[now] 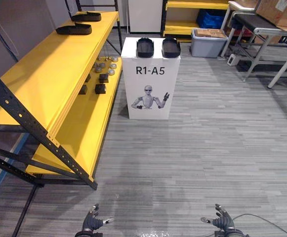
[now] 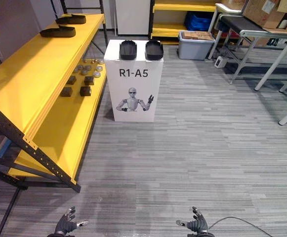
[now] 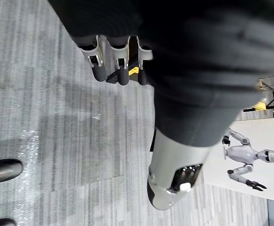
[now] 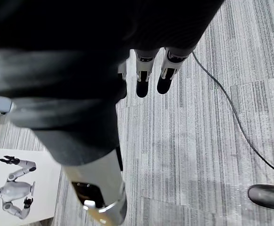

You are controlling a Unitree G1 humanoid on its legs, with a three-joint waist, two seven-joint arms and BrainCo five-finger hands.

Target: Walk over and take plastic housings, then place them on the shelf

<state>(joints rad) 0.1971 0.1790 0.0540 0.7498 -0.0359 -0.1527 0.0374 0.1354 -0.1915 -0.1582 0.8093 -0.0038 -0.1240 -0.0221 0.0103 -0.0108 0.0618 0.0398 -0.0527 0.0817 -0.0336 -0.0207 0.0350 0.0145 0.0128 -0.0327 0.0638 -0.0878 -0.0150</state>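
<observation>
Two housings [image 1: 144, 47] top the stand [image 1: 133, 59], two the yellow shelf [image 1: 44, 74]; left hand [image 1: 91, 223] and right hand [image 1: 224, 220] hang open.

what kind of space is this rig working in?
Probably a workshop or lab storeroom: a yellow metal shelf rack, a white labelled stand with two black plastic housings on top, and a grey bin beside workbenches at the back.

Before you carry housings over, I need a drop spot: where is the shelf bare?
The top yellow board is bare from its near end to two housings at the far end. Small parts crowd the lower board's far end.
</observation>
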